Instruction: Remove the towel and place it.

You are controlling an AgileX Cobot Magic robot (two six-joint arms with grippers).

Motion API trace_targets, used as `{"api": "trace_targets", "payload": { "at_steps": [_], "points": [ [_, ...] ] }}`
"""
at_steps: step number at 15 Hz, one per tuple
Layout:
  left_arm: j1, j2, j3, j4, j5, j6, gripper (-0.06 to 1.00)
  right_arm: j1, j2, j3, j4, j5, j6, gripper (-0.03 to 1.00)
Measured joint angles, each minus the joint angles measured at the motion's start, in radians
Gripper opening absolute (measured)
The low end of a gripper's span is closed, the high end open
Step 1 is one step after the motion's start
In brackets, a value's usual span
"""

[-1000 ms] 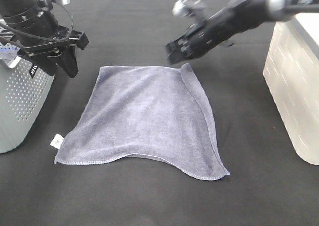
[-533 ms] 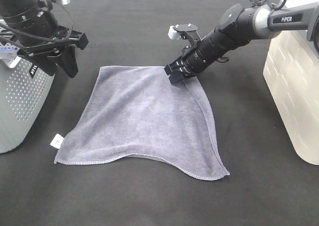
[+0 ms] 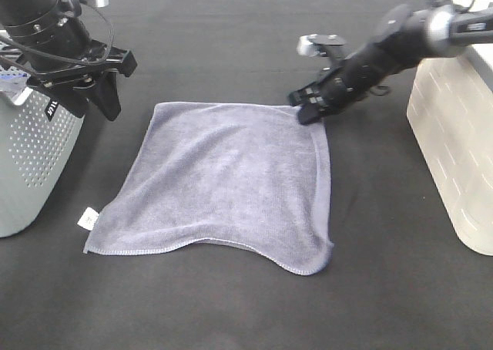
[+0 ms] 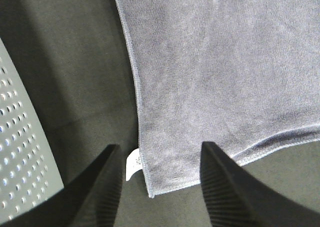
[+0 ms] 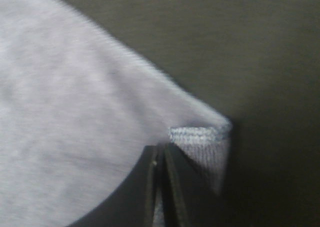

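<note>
Right tool [image 3: 306, 111] is pinching the far right corner of the towel [image 3: 223, 180], its jaws closed on the hemmed edge; the wrist view is showing only a small fold of hem caught at the tips. Left tool [image 3: 88, 95] is hanging half open, holding nothing, beside the far left corner.

Towel is lying spread flat on the black worktop [image 3: 231, 311], its white tag [image 3: 88, 218] at the near left corner.

Risks, near to far:
- Near edge is rippling; any drag is likely bunching it further.
- Grip is shallow, so the corner is liable to slip out under a quick pull or lift.
- Only one corner is being held, so lifting is likely leaving the rest trailing on the worktop.

Surroundings: a perforated grey basket [image 3: 31, 157] is standing just left of the towel, beneath the left arm; a white bin [image 3: 454, 134] is standing at the right, close behind the right arm, limiting its outward swing.
</note>
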Motion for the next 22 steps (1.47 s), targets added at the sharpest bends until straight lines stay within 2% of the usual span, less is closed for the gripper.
{"api": "trace_targets", "payload": {
  "at_steps": [7,10,14,17,19,22],
  "points": [
    [0.000,0.000,0.000,0.012,0.000,0.000,0.46,-0.094,-0.061,0.000,0.003,0.001,0.000,0.06],
    [0.000,0.000,0.000,0.015,0.000,-0.001,0.46,-0.094,-0.100,0.000,0.029,0.008,0.000,0.06],
    [0.000,0.000,0.000,0.015,0.000,-0.001,0.46,-0.092,-0.108,0.000,0.046,0.071,0.000,0.06],
    [0.000,0.000,0.000,0.015,0.000,0.000,0.46,-0.056,-0.158,0.000,0.041,0.098,0.007,0.06],
    [0.000,0.000,0.000,0.015,0.000,0.000,0.46,0.000,-0.225,0.000,-0.009,0.141,0.092,0.06],
    [0.000,0.000,0.000,0.015,0.000,0.006,0.46,0.115,-0.237,0.027,-0.167,0.337,0.279,0.07]
  ]
}}
